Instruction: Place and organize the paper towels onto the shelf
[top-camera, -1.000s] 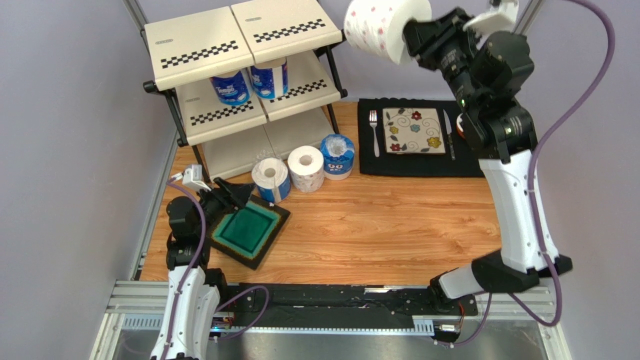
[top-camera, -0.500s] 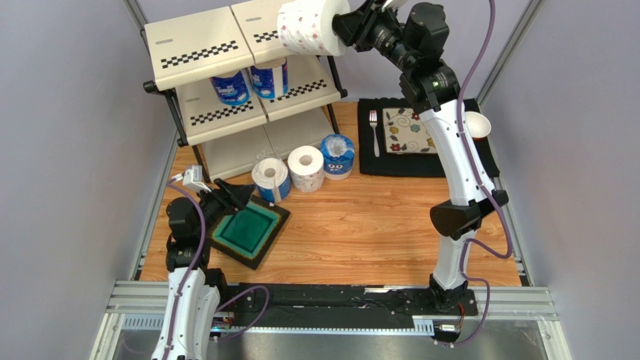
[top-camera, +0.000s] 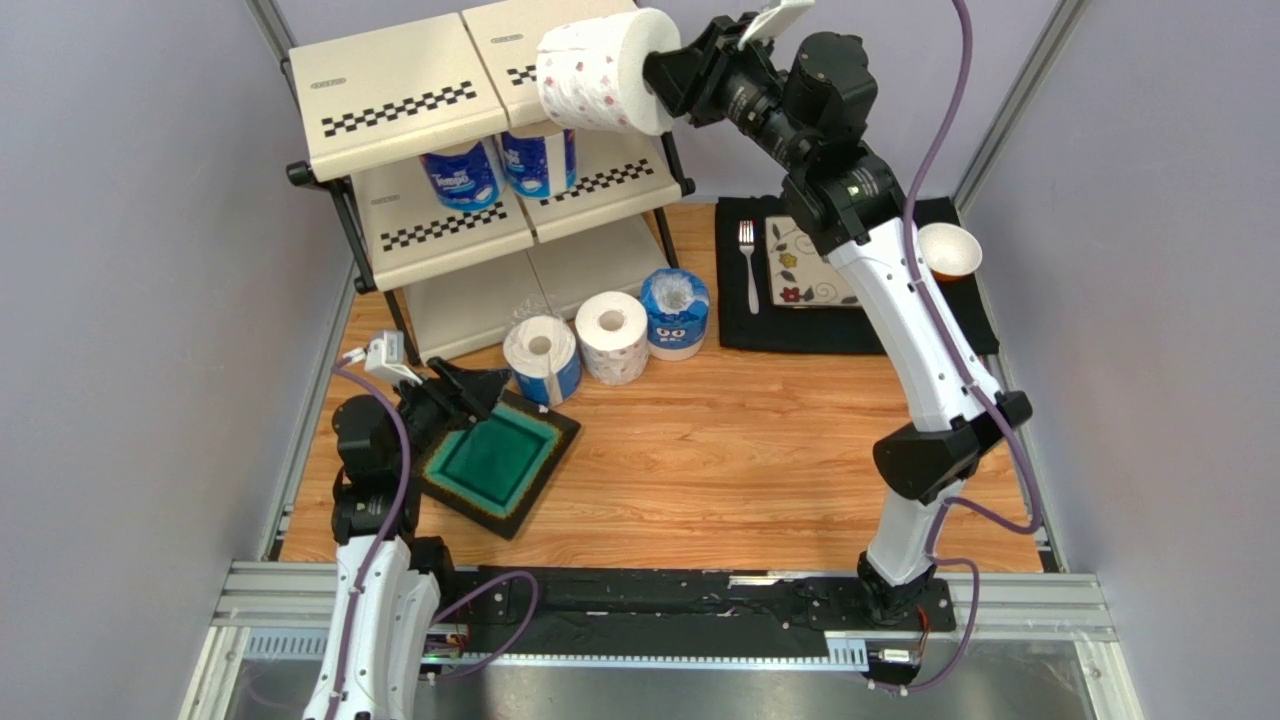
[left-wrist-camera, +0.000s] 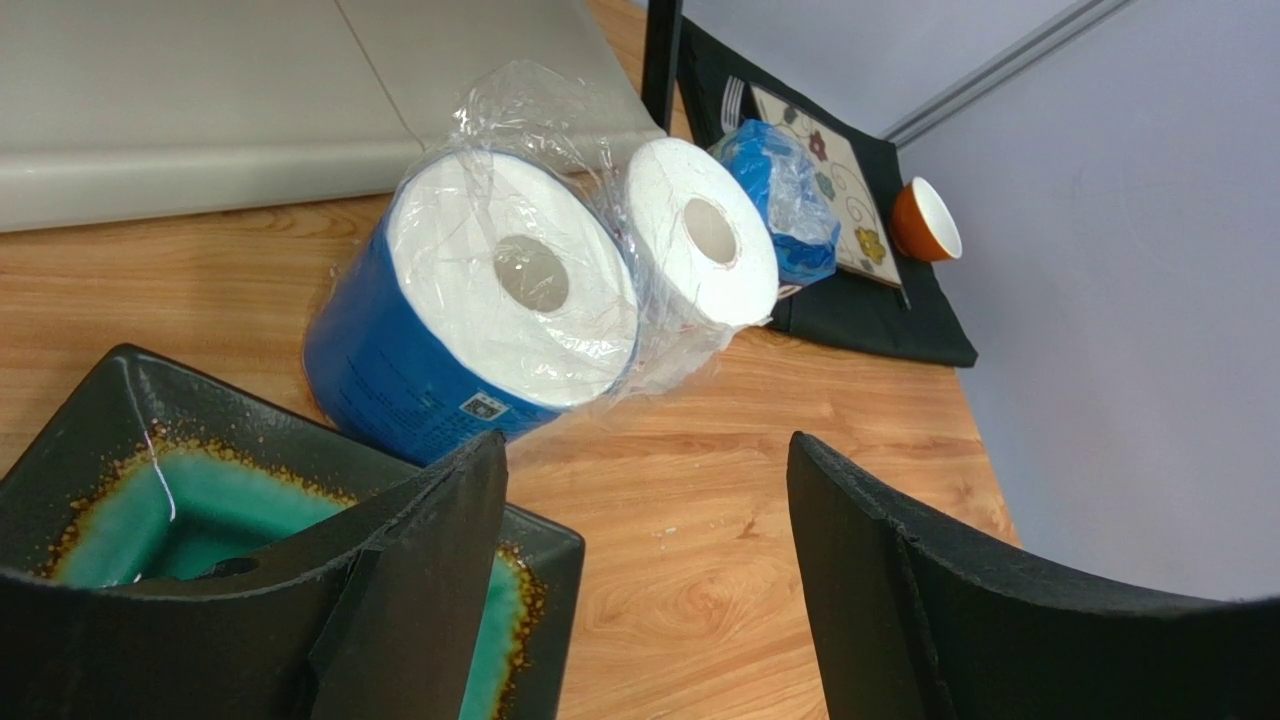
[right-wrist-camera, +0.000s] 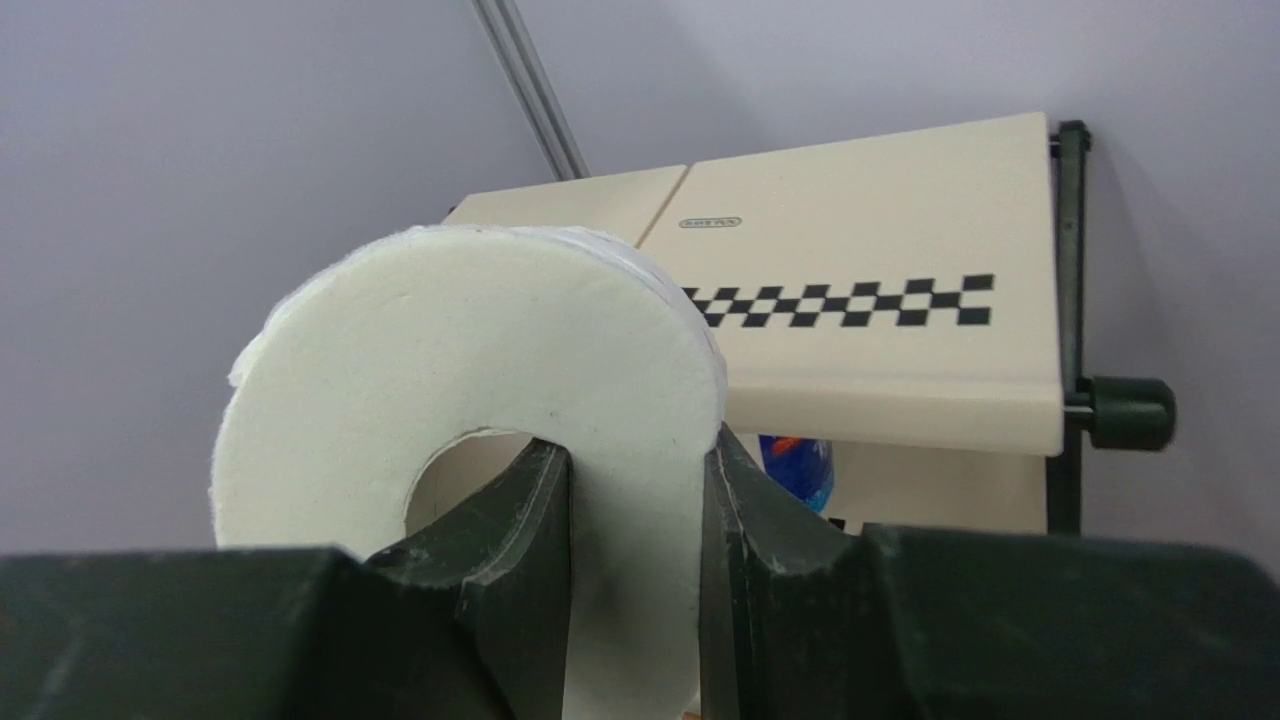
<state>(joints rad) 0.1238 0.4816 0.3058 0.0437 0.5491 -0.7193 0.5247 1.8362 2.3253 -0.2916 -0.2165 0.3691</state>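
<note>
Above the shelf (top-camera: 398, 90) top, right hand (top-camera: 669, 71) pinches a patterned roll (top-camera: 594, 72) by its wall; next move likely: lower, release. Left hand (top-camera: 475, 393) open.

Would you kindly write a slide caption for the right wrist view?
The right hand pinches a white roll through its core, facing the checkered top tier of the shelf.

1. Upper centre: the right gripper (top-camera: 663, 75) clasps a patterned roll (top-camera: 598, 71) over the shelf's (top-camera: 394, 93) top tier.
2. Two blue-wrapped rolls (top-camera: 463, 176) (top-camera: 538, 159) sit on its middle tier.
3. Three rolls (top-camera: 541, 357) (top-camera: 613, 336) (top-camera: 676, 312) stand on the tabletop (top-camera: 751, 450), mid-frame.
</note>
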